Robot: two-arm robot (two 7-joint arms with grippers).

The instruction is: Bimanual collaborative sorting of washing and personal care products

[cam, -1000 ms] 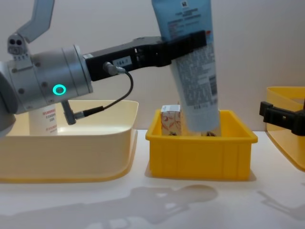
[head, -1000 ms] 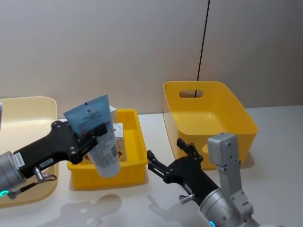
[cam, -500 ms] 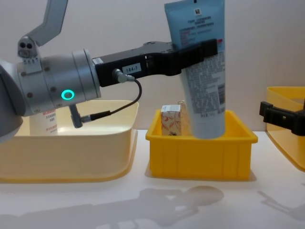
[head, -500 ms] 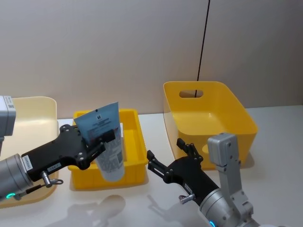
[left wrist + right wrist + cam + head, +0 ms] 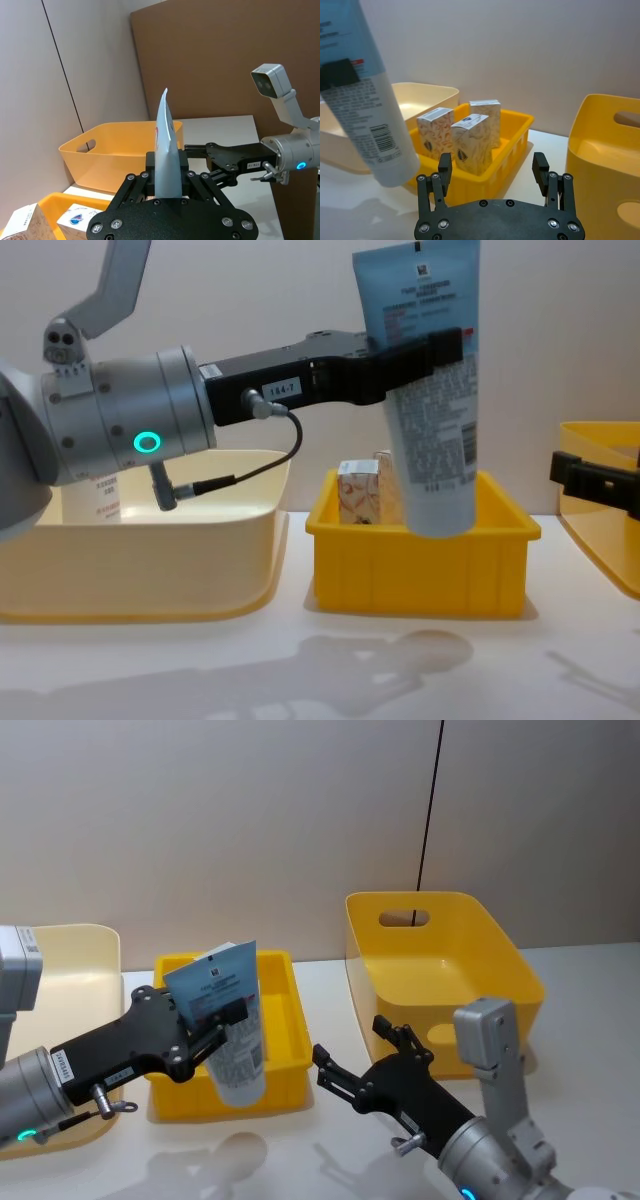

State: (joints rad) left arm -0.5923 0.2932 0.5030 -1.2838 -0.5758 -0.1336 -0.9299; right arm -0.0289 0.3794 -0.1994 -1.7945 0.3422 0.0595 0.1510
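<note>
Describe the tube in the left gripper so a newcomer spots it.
Find the small yellow tray between the cream bin and the big yellow bin. The left gripper holds a tall tube over its front edge, crimped end up. It's light blue then white with small print, unlike the short patterned cartons in the tray.

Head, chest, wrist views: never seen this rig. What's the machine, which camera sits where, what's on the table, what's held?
It is a two-armed robot with a gripper on each arm. One camera looks down from its head, one looks across the table from its chest, one rides on each wrist. The left gripper is shut on a light-blue tube, cap end down, near a small yellow tray holding patterned cartons. The right gripper hangs open and empty. Also on the table: a cream bin with a white bottle in it, and a big yellow basket.
</note>
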